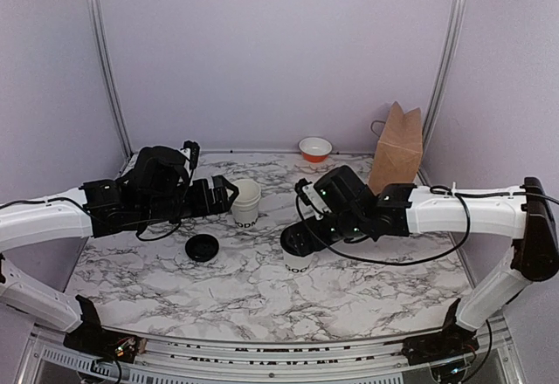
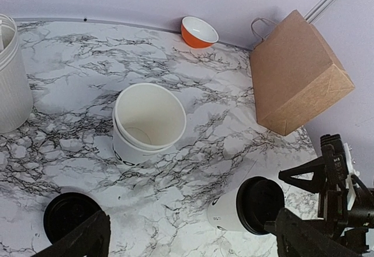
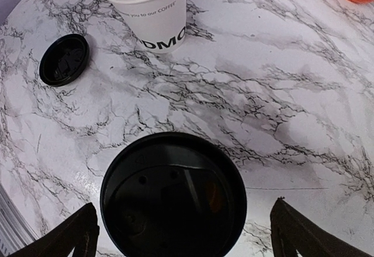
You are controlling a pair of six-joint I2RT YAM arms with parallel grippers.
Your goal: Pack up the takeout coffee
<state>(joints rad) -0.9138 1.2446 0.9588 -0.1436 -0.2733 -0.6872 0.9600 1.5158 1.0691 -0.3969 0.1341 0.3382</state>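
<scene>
The takeout coffee cup (image 1: 299, 260) is a small white paper cup with dark lettering. It stands near the middle of the table with a black lid (image 3: 173, 195) on it. My right gripper (image 1: 301, 237) hovers just above it, open. In the right wrist view, the right gripper (image 3: 182, 210) has one finger on each side of the lid, clear of it. The cup also shows in the left wrist view (image 2: 234, 207). My left gripper (image 1: 229, 194) is open and empty, beside the stack of nested white cups (image 1: 245, 202); in its own view the left gripper (image 2: 190, 233) is above bare table.
A loose black lid (image 1: 202, 247) lies left of centre. A brown paper bag (image 1: 397, 148) stands at the back right, and an orange bowl (image 1: 315, 148) sits by the back wall. A tall white holder (image 2: 11, 76) stands at the far left.
</scene>
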